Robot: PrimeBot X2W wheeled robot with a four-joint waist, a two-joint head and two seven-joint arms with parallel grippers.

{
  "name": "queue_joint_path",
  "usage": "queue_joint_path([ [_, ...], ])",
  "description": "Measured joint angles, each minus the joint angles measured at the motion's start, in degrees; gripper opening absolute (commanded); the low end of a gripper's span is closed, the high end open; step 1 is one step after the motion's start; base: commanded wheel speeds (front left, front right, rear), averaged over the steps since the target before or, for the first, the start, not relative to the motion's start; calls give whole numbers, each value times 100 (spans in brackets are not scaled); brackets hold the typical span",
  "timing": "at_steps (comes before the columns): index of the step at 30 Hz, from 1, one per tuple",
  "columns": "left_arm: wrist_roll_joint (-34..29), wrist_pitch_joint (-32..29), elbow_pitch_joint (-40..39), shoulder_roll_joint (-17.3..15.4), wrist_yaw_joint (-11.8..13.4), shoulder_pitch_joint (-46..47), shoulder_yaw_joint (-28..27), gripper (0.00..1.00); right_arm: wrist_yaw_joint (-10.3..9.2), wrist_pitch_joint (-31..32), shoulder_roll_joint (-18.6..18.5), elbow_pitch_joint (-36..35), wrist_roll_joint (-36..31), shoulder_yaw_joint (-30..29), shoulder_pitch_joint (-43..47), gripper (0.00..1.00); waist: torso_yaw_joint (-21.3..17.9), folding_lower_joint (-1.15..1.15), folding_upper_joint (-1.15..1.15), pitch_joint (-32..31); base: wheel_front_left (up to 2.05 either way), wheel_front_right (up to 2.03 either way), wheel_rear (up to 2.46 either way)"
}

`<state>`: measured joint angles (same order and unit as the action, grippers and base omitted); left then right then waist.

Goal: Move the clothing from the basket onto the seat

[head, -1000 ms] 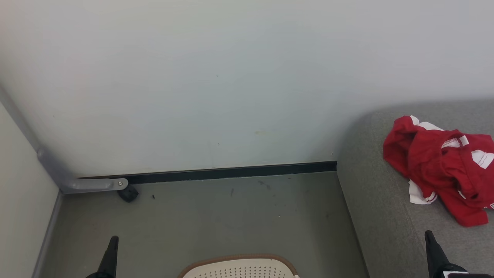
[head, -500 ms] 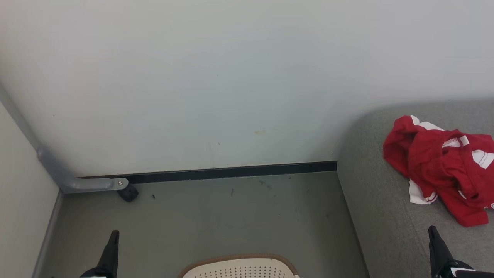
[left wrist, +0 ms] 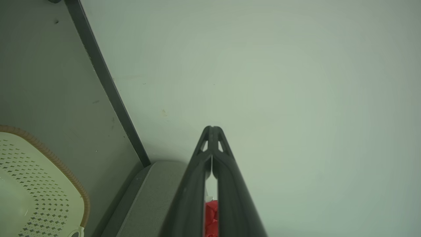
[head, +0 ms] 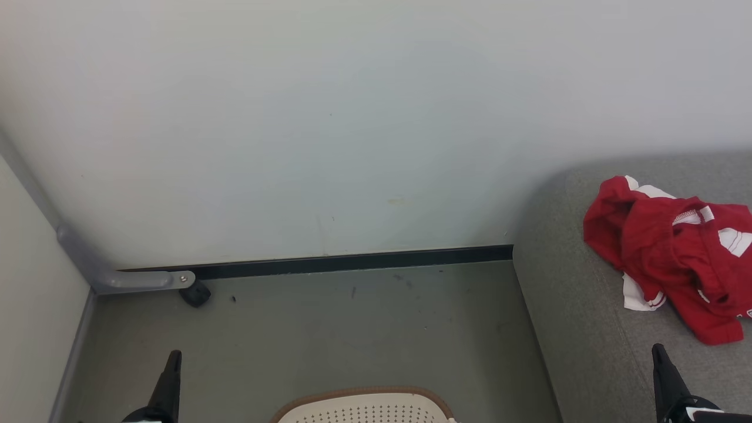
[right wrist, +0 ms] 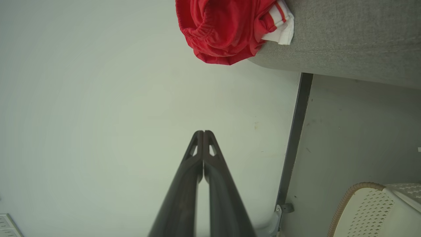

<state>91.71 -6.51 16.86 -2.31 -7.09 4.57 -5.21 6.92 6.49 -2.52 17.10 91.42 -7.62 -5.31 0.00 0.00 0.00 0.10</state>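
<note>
At the lower corners of the head view we hold both pincers low. Our left gripper [head: 173, 356] shows against the floor [head: 352, 329] and our right gripper [head: 656, 349] against the seat [head: 576, 305]. Each has its two dark fingers pressed together with nothing between them, and both wrist views show the same.

Over the last second the right gripper has slid slightly outward and then settled, while the left has barely shifted. Beyond the right one, the clothing [head: 670, 247] lies in a crumpled red heap on the seat, near its far corner by the wall [head: 352, 117], and it has not moved.

Between our arms the basket [head: 364, 390] stands on the floor. The perforated part we can see holds no garment, though most of it is cut off. We judge the transfer done or nearly so, with our arms drawn back to rest.
</note>
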Motion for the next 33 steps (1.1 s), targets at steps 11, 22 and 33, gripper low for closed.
queue_joint_path([
  [11, 0, 0, 1, 0, 0, 0, 0, 0, 0, 0, 0, 0, 0, 0, 0, 0, 0, 0, 0, 0, 0, 0, 0],
  [22, 0, 0, 2, 0, 0, 0, 1, 0, 5, 0, 0, 0, 0, 0, 0, 0, 0, 0, 0, 0, 0, 0, 0],
  [33, 0, 0, 4, 1, 0, 0, 1, 0, 9, 0, 1, 0, 0, 0, 0, 0, 0, 0, 0, 0, 0, 0, 0],
])
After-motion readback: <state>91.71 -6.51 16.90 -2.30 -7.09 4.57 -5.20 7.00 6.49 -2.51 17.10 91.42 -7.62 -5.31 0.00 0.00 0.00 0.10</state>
